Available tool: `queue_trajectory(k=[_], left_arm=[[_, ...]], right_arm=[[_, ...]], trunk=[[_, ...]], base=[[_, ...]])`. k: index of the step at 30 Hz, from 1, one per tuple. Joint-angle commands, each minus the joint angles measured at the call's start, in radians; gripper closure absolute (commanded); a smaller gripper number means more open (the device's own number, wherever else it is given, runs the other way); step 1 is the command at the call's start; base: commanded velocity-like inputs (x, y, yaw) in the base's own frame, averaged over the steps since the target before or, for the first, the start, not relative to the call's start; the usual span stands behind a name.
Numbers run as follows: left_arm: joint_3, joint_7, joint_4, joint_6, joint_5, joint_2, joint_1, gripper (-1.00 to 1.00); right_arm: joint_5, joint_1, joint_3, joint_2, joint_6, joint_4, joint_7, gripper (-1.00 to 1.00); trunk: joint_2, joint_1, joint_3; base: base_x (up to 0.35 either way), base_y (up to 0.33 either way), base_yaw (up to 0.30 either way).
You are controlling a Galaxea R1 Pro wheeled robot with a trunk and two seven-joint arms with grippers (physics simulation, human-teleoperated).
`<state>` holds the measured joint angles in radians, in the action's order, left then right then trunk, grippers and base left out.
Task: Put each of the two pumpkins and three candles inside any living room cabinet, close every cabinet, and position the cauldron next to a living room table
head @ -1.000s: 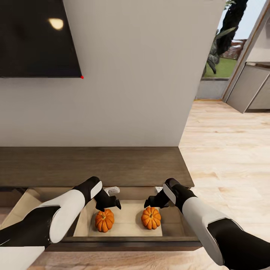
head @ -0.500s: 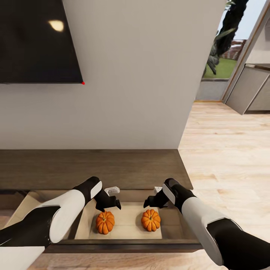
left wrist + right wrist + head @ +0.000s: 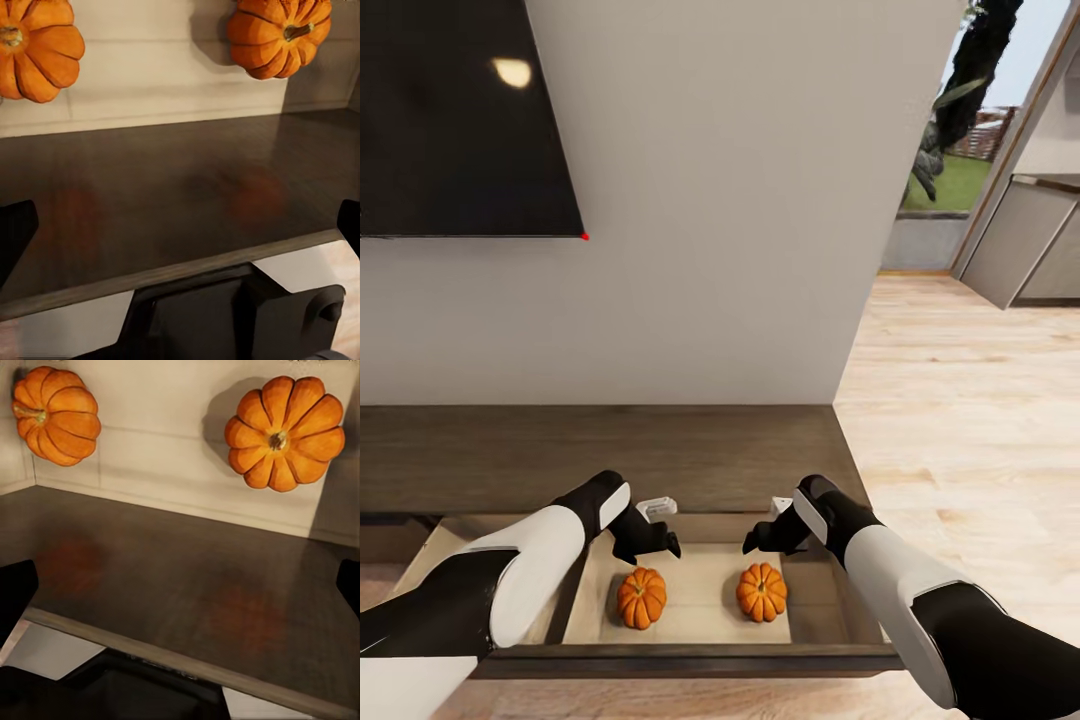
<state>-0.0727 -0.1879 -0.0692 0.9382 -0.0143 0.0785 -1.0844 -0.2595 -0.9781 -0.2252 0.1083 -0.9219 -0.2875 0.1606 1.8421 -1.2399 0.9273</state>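
Observation:
Two orange pumpkins [image 3: 641, 597] [image 3: 762, 591] lie side by side on the pale floor of an open drawer [image 3: 680, 660] of the long dark brown cabinet [image 3: 610, 450]. My left gripper [image 3: 658, 545] hangs open just above and behind the left pumpkin, not touching it. Above the right pumpkin my right gripper [image 3: 758, 541] hovers, open as well. The left wrist view has both pumpkins [image 3: 37, 49] [image 3: 281, 34] beyond a dark wood panel [image 3: 180, 187], with the left gripper [image 3: 180, 229] spread wide. Both pumpkins [image 3: 56, 412] [image 3: 285, 431] also lie ahead of the open right gripper [image 3: 180, 589].
A black television [image 3: 460, 110] hangs on the white wall above the cabinet. Light wooden floor [image 3: 960, 420] stretches to the right toward grey kitchen units [image 3: 1025, 235]. A second open compartment [image 3: 420, 550] lies at the cabinet's left.
The whole picture has slid downward, so the camera has moved. Both grippers now stand slightly higher over the pumpkins. The pumpkins lie where they were in the drawer.

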Motion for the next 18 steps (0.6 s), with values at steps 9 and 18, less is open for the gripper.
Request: queue_trajectory(k=[9, 18], left_arm=[[-0.007, 0.005, -0.002, -0.012, -0.001, -0.005, 0.0, -1.0], [-0.007, 0.005, -0.001, -0.044, -0.001, -0.006, 0.0, -1.0]], right_arm=[[-0.007, -0.001, -0.008, -0.001, -0.003, -0.001, 0.0, -1.0], [-0.007, -0.001, -0.008, -0.001, -0.003, -0.003, 0.0, -1.0]], trunk=[[-0.063, 0.035, -0.028], [-0.126, 0.069, -0.056]], base=[[0.0, 0.0, 0.0], [0.0, 0.0, 0.0]])
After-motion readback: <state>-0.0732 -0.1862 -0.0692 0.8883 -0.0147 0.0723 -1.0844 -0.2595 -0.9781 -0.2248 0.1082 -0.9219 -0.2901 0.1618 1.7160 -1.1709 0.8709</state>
